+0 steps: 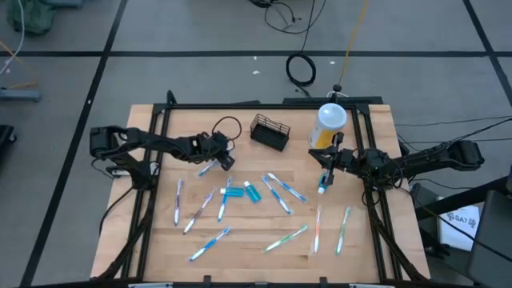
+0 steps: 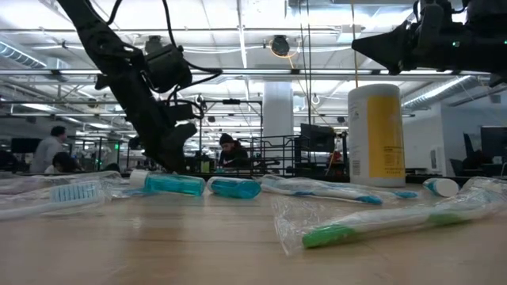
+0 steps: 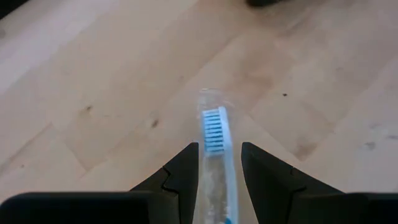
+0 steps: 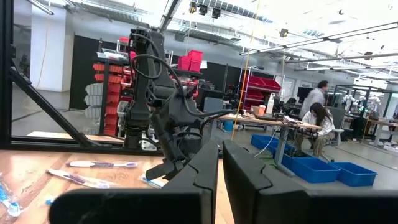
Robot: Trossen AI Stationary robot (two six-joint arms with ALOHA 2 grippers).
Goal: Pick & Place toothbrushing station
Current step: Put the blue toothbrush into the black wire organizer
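The toothbrushing station, a small black wire caddy (image 1: 270, 133), stands on the wooden table at the far middle. No gripper touches it. My left gripper (image 1: 222, 158) is left of the caddy, tipped down and open over a wrapped toothbrush (image 3: 214, 127) with a white head and blue bristles. In the left wrist view its two fingers (image 3: 185, 165) stand on either side of the brush, just behind the head. My right gripper (image 1: 330, 162) hovers shut above the table, near the yellow bottle, with nothing between its fingers (image 4: 205, 171). My left gripper stands astride the wrapped toothbrush's neck (image 3: 217, 171), slanting down from above with its fingers along the brush. The brush lies flat on the table. I cannot tell whether the fingers touch the clear wrapper.
A tall yellow bottle with a white lid (image 1: 329, 124) stands right of the caddy. Several wrapped toothbrushes (image 1: 282, 190) and three teal tubes (image 1: 235, 193) lie scattered over the middle and near part of the table. Black frame rails (image 1: 157, 172) run along both sides.
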